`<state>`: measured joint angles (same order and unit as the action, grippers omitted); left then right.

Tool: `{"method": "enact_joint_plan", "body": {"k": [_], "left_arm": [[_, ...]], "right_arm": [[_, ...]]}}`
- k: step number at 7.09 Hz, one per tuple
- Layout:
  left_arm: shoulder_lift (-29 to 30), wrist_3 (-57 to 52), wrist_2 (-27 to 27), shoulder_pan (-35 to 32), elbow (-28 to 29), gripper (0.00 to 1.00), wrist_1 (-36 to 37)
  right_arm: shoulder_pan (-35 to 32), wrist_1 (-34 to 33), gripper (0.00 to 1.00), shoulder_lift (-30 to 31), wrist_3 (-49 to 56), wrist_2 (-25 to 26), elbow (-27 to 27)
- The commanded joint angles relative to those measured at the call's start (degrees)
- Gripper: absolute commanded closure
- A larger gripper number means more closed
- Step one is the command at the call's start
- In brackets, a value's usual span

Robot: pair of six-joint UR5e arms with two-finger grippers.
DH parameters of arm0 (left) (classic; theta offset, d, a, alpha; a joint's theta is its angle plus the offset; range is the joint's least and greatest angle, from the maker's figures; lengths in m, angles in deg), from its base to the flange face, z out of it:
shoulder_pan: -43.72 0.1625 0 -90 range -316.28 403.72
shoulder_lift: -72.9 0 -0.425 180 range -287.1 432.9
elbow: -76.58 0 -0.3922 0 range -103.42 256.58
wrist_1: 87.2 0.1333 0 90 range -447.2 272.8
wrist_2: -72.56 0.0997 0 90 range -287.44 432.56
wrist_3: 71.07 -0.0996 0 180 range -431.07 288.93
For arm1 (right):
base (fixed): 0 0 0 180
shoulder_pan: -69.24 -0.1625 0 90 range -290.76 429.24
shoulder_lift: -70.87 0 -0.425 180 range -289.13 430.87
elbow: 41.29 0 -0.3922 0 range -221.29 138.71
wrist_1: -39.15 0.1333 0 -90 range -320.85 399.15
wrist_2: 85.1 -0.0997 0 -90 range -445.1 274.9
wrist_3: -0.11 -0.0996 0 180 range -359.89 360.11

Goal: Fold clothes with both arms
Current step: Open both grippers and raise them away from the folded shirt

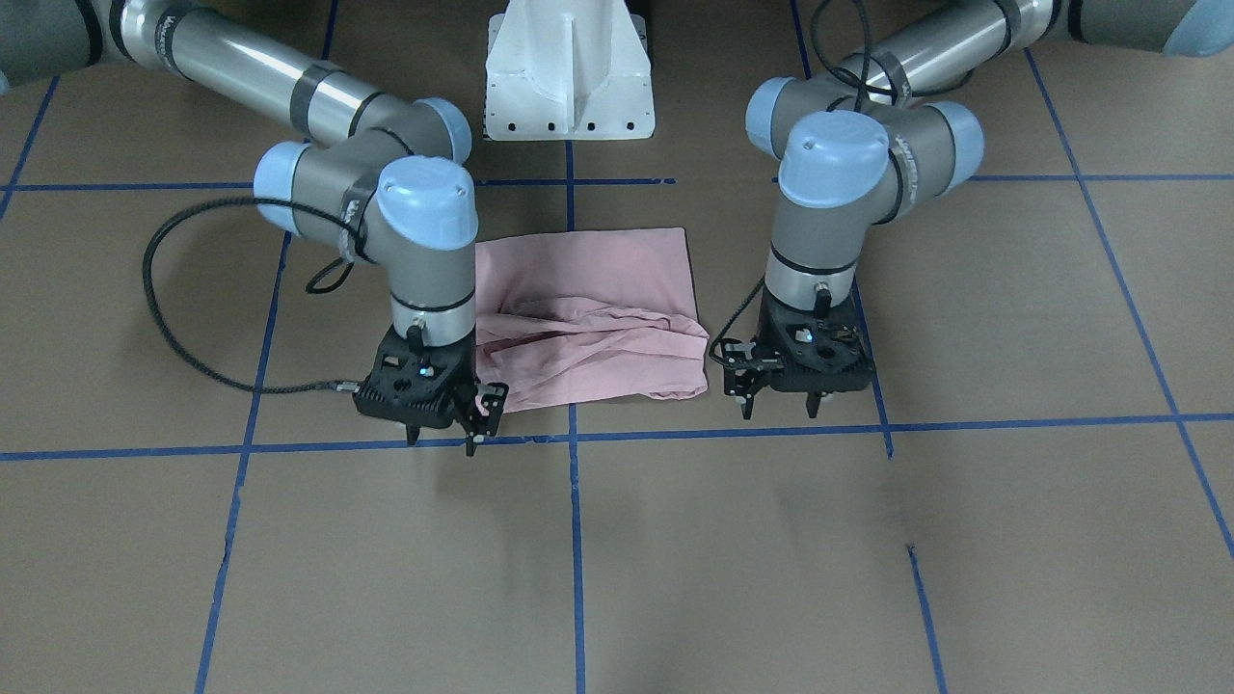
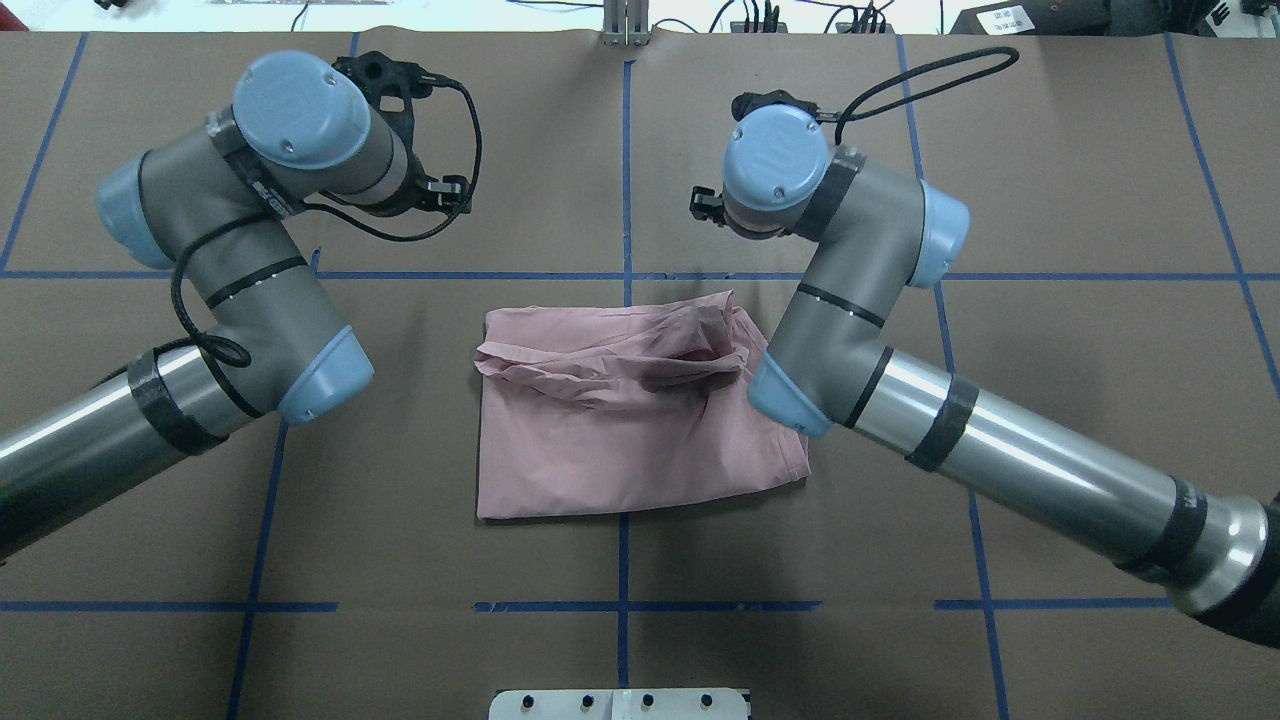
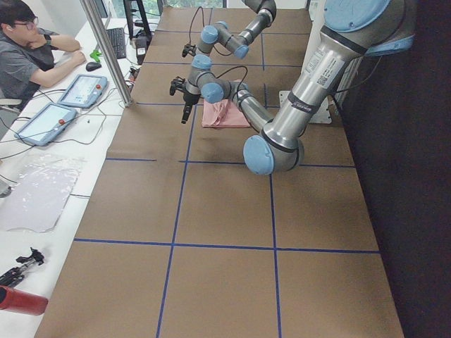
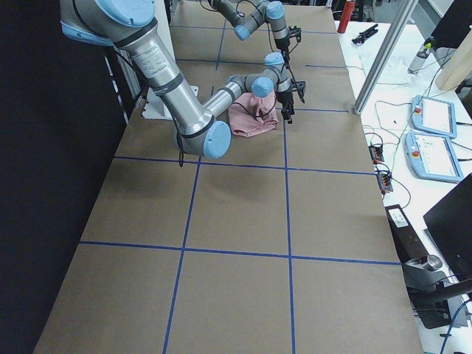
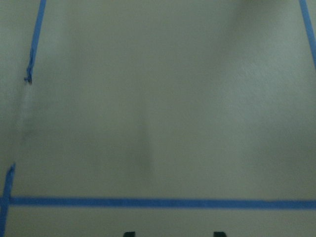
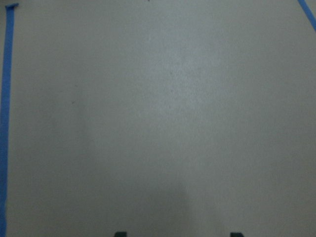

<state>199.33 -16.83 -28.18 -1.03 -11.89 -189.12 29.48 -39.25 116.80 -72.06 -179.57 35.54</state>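
Note:
The pale pink T-shirt (image 1: 588, 318) lies folded into a rough rectangle on the brown table, with a bunched, wrinkled fold across its far half (image 2: 620, 355). No print shows. My left gripper (image 1: 779, 410) hangs open and empty just beside the shirt's far corner, fingers pointing down, apart from the cloth. My right gripper (image 1: 442, 441) hangs open and empty at the shirt's other far corner, close to its edge. Both wrist views show only bare table and blue tape, with two fingertips (image 5: 129, 233) (image 6: 120, 234) set wide apart at the bottom edge.
Blue tape lines (image 1: 578, 436) grid the brown table. The white pedestal base (image 1: 569, 72) stands on the robot's side of the shirt. An operator (image 3: 28, 49) sits at a side desk with teach pendants (image 3: 81, 90).

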Motion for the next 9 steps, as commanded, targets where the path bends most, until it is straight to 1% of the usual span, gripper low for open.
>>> {"method": "enact_joint_plan", "body": {"k": [1,2,3,4,5,6,7,8,9], "left_arm": [[-0.3,-5.0,-4.2,-2.3,0.5,0.0,-1.5],[-1.1,-5.0,-4.3,-2.3,-1.3,0.0,-1.4],[-2.8,-5.1,-4.4,-2.3,-4.8,0.0,-0.9],[-5.4,-6.7,-4.3,-2.5,-8.3,0.0,-0.6],[-7.3,-12.9,-4.6,-4.0,-11.2,0.0,0.6],[-10.9,-18.5,-8.7,-7.6,-14.2,0.0,2.4],[-14.9,-27.2,-12.3,-12.5,-16.4,0.0,2.7],[-18.3,-36.2,-15.9,-18.2,-16.7,0.0,2.6],[-22.1,-47.1,-17.9,-23.8,-16.5,0.0,2.6]], "right_arm": [[-5.1,2.3,0.0,-0.8,7.3,-8.5,-2.8],[-6.4,2.1,0.0,-0.6,10.3,-10.5,-1.9],[-7.9,2.0,0.0,1.6,11.8,-13.2,0.7],[-9.5,0.2,0.0,5.3,15.3,-15.4,5.8],[-11.9,-8.2,0.0,8.3,22.7,-17.3,13.2],[-14.7,-16.4,0.0,10.8,30.3,-17.8,20.4],[-18.5,-22.0,0.0,15.6,38.4,-19.5,26.1],[-24.6,-22.9,0.0,22.6,49.9,-23.4,30.0],[-31.8,-22.9,0.0,28.4,61.9,-27.1,30.2]]}}
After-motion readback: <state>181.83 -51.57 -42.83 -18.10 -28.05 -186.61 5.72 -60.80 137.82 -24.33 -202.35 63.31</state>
